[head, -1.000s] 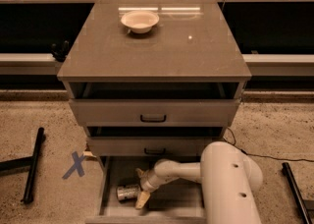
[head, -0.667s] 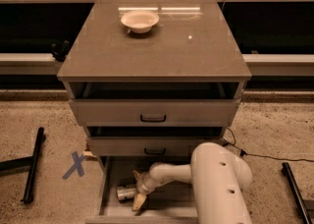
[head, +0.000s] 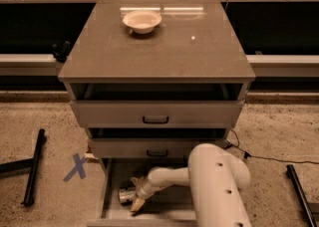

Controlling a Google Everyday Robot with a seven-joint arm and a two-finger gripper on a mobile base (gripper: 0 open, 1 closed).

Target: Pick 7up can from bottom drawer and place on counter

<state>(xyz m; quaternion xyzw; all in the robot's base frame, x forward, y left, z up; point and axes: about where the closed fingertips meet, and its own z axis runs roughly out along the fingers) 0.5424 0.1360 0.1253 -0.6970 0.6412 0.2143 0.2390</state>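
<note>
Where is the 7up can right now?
In the camera view, the 7up can lies on its side in the bottom drawer, left part, right at the gripper.

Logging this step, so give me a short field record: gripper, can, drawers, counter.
gripper: down inside the bottom drawer, at the can
can: lying on its side, left part of the drawer floor
bottom drawer: pulled open furthest
top drawer: partly out
middle drawer: partly out
counter: holds a white bowl near the back; can not yet on it
</note>
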